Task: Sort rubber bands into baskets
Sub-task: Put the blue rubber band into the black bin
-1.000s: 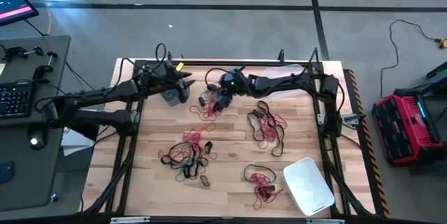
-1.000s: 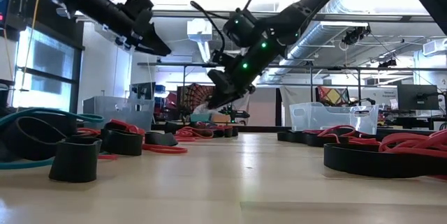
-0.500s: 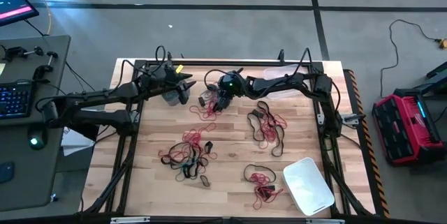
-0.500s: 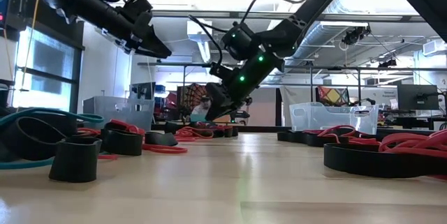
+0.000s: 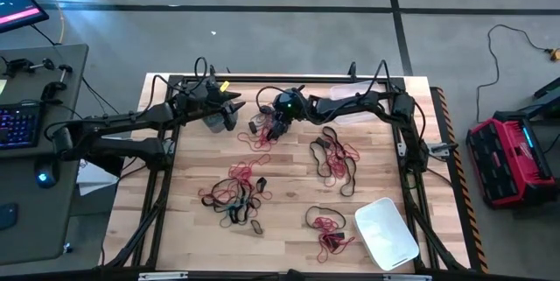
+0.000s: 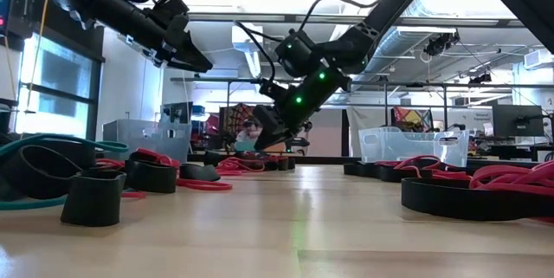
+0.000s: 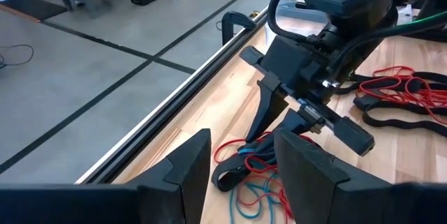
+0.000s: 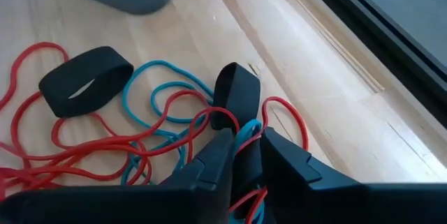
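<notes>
Hidden at the right gripper's tips

The right gripper (image 8: 241, 155) covers where its fingers meet the teal and red rubber bands (image 8: 167, 123); whether it grips any band is unclear.

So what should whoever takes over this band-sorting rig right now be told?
Left claw: open, empty, hovering by the grey basket.
Right claw: down in the back pile, at a teal band tangled with red ones; grip unclear.
Rubber bands: four loose clusters on the table.
Clear basket: at the back edge, partly under the right arm. Whitish basket: front right, no bands visible inside.
Done: nothing visibly sorted.
Left: nearly all bands.
</notes>
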{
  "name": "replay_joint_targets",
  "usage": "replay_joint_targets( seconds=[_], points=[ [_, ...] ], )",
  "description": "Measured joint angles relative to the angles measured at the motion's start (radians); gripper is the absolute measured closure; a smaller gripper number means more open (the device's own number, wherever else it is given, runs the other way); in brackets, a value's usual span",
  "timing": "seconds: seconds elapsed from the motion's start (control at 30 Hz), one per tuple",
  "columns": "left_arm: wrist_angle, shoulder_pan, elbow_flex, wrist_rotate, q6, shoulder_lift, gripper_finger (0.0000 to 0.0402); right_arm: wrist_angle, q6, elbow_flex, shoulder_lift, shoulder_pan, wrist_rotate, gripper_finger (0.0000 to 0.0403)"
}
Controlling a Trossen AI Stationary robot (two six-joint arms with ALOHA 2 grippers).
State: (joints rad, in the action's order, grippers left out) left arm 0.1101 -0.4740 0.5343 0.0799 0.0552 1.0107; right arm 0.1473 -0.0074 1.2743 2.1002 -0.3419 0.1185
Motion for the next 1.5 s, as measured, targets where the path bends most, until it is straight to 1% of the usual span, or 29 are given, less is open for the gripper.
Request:
replay_joint_targets(
  seconds=[0.27, 0.43, 0.57, 0.77, 0.97, 1.07, 1.17, 1.4, 1.5],
  points=[
    [0.000, 0.000, 0.000, 0.000, 0.000, 0.000, 0.0250, 0.000, -0.011, 0.000, 0.001, -0.001, -0.023, 0.0371],
    [0.000, 0.003, 0.000, 0.001, 0.000, 0.000, 0.0250, -0.012, -0.017, 0.000, 0.008, -0.001, -0.042, 0.0399],
    [-0.001, 0.004, 0.000, 0.001, 0.000, 0.000, 0.0250, -0.017, -0.016, 0.001, 0.000, 0.000, -0.045, 0.0401],
    [0.000, 0.005, 0.000, 0.001, 0.006, 0.000, 0.0250, -0.093, -0.019, 0.039, -0.027, 0.014, -0.044, 0.0402],
    [-0.003, 0.010, 0.000, 0.001, 0.007, 0.001, 0.0250, -0.109, -0.017, 0.056, -0.051, 0.016, -0.042, 0.0403],
    [-0.002, 0.011, 0.000, 0.001, 0.008, 0.001, 0.0250, -0.137, 0.007, 0.056, -0.052, 0.017, 0.002, 0.0402],
    [0.000, 0.011, 0.000, 0.001, 0.008, 0.001, 0.0250, -0.165, 0.026, 0.056, -0.047, 0.018, 0.035, 0.0387],
    [0.007, 0.011, 0.000, 0.001, 0.002, 0.001, 0.0250, -0.097, 0.022, 0.053, 0.006, 0.018, 0.042, 0.0301],
    [0.007, 0.011, 0.000, 0.001, 0.001, 0.001, 0.0250, -0.067, 0.015, 0.053, 0.025, 0.015, 0.043, 0.0284]
  ],
)
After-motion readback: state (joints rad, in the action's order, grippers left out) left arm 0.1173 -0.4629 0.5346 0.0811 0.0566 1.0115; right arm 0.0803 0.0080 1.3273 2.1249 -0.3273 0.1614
